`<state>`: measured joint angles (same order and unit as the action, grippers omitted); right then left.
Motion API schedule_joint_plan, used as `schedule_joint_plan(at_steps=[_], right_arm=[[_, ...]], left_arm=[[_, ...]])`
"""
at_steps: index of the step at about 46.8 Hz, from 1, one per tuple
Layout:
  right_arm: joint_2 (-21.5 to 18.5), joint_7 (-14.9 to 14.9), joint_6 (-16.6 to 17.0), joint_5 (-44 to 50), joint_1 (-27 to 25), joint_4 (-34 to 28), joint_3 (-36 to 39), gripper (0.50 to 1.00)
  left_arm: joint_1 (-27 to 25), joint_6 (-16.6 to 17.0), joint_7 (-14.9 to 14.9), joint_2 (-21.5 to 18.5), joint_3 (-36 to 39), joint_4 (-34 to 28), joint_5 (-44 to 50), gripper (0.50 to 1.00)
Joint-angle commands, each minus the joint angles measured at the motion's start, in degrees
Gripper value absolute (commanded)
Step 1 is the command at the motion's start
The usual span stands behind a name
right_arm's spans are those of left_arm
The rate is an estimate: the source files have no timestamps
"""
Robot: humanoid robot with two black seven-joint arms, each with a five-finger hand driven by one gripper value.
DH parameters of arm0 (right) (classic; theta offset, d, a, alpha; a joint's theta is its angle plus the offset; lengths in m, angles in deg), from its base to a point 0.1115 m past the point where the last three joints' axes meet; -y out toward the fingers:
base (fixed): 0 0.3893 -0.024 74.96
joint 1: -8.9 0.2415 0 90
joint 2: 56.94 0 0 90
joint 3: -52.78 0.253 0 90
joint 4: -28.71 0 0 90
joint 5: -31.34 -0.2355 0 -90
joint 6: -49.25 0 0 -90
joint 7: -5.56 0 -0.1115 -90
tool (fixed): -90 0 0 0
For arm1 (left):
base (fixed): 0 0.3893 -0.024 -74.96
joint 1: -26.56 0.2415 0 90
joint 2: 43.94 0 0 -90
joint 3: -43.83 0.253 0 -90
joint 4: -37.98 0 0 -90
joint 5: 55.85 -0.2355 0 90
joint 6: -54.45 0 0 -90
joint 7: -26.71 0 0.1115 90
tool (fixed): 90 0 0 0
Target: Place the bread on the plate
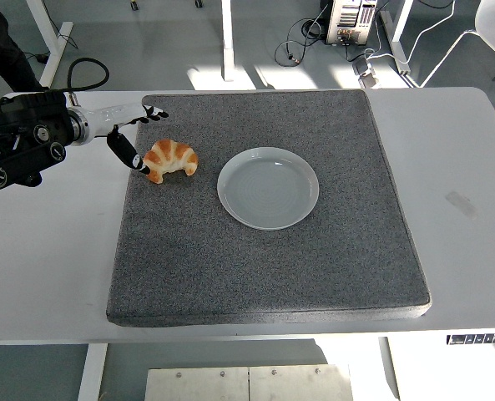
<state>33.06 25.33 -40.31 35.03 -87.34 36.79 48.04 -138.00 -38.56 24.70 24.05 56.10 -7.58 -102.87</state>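
The bread is a golden croissant (172,159) lying on the grey mat (272,276), left of a pale round plate (269,188) at the mat's middle. My left hand (134,138) reaches in from the left edge, just left of the croissant. Its fingers are spread, the upper ones over the mat's far left corner, the thumb tip down beside the croissant's left end. It holds nothing. My right arm is out of view.
The mat covers the middle of the white table (472,167). A small clear tape patch (460,203) lies on the table at the right. A person's dark leg (3,42) shows at the top left.
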Motion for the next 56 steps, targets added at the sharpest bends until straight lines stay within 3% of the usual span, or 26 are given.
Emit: schedule_joint_plan(at_steps=[1,12,32,34,39,50,52,56], right_arm=[[0.0,0.0,0.0,0.0,0.0,0.0,0.0,1.0],[0.0,0.0,0.0,0.0,0.0,-0.1,0.0,1.0],[0.0,0.0,0.0,0.0,-0.1,-0.2,0.0,1.0],[0.0,0.0,0.0,0.0,-0.1,-0.1,0.0,1.0],[0.0,0.0,0.0,0.0,-0.1,-0.1,0.0,1.0],[0.0,0.0,0.0,0.0,-0.1,-0.2,0.0,1.0],[0.0,0.0,0.0,0.0,-0.1,-0.1,0.0,1.0],[0.0,0.0,0.0,0.0,-0.1,-0.1,0.0,1.0]], left_arm=[[0.6,0.0,0.0,0.7,-1.0,0.4,0.3,0.978],[3.5,2.0,-0.1,1.2,-3.1,0.6,0.6,0.978],[6.9,3.8,-2.5,6.7,-3.6,6.7,0.7,0.965],[7.0,4.2,-2.6,6.7,-3.6,6.9,0.7,0.937],[7.3,4.7,-3.4,6.7,-3.4,7.1,0.5,0.771],[7.8,6.7,-3.8,7.2,-3.1,8.5,0.4,0.725],[7.6,7.0,-3.7,7.7,-3.0,8.6,0.4,0.693],[6.6,7.6,-3.6,7.7,-3.5,8.6,0.5,0.583]])
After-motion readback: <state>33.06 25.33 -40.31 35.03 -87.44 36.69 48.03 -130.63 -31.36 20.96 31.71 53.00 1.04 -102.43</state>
